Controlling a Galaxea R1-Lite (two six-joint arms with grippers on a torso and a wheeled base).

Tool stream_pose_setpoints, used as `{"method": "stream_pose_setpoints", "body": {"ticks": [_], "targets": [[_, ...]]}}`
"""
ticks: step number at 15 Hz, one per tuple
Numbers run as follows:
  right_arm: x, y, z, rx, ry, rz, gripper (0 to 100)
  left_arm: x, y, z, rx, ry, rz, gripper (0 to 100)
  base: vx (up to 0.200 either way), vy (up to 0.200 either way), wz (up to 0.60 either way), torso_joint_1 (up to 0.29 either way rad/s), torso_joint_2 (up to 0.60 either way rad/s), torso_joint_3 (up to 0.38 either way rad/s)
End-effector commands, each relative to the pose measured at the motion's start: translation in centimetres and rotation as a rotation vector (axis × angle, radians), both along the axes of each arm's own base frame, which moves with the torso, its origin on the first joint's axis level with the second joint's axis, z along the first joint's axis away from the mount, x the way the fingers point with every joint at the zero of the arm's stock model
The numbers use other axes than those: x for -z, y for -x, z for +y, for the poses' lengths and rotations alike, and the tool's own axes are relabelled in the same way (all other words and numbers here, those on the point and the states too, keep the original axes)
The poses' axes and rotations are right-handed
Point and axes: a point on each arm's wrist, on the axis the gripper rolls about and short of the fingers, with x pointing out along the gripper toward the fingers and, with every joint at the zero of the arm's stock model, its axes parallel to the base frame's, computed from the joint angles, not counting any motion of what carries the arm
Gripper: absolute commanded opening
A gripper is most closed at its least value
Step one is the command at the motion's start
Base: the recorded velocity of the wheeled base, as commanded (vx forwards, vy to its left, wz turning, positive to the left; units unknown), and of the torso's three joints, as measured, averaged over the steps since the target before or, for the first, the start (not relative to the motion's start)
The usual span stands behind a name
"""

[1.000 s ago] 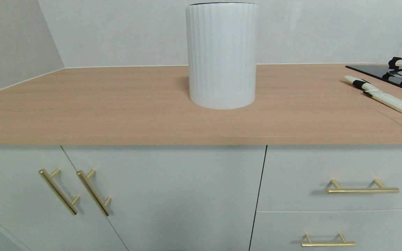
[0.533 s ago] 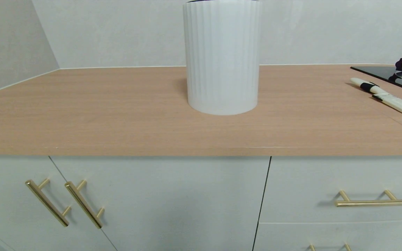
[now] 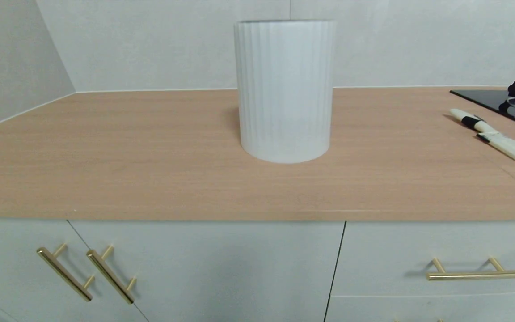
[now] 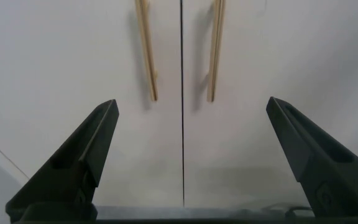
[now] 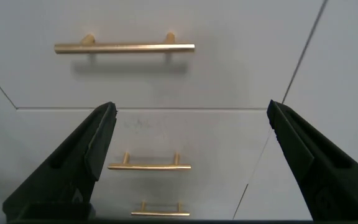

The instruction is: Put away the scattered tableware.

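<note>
Tableware on the wooden countertop [image 3: 105, 156] amounted to one knife [image 3: 508, 145], pale with a black band partway along it. It lay flat at the robot's right, just beside the black cooktop [image 3: 490, 98] and well apart from the white ribbed holder [image 3: 284, 89], which stood upright mid-counter. The left gripper [image 4: 191, 102] faced two cabinet doors [image 4: 73, 62] with vertical gold handles [image 4: 146, 50], its jaws spread wide and holding nothing. The right gripper [image 5: 191, 107] faced the drawer fronts [image 5: 229, 137] and their horizontal gold bars [image 5: 124, 46], jaws likewise wide apart and empty.
</note>
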Motion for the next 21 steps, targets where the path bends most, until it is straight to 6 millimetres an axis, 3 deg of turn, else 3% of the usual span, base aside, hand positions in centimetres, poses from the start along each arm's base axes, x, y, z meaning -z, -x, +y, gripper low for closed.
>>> {"method": "stream_pose_setpoints", "body": {"ticks": [1, 21], "targets": [[0.0, -0.01, 0.0, -0.001, -0.001, 0.001, 100, 0.02, 0.0, 0.0, 0.0, 0.0, 0.001, 100, 0.0, 0.0, 0.0, 0.036, -0.57, -0.349], [0.0, -0.01, 0.0, -0.001, -0.001, 0.001, 100, 0.02, 0.0, 0.0, 0.0, 0.002, 0.001, 100, 0.0, 0.0, 0.0, 0.171, -0.49, -0.318]]}}
